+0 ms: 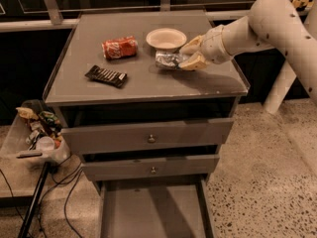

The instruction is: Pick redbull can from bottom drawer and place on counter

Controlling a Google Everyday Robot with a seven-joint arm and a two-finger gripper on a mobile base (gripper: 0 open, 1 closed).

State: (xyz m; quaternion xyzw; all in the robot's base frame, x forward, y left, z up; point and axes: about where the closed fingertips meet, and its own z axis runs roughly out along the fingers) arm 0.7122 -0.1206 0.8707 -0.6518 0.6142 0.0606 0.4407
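Note:
The redbull can [167, 59] is a small silvery can lying on its side, held just above the counter [143, 86] in front of the white bowl. My gripper [190, 53] reaches in from the right and is shut on the can's right end. The bottom drawer [148, 212] is pulled open below, and its flat grey floor shows nothing in it.
A red soda can [119, 47] lies on its side at the counter's back left. A dark candy bar [105, 75] lies in front of it. A white bowl [166, 38] stands at the back centre. A bin of clutter [37, 133] and cables are to the left of the cabinet.

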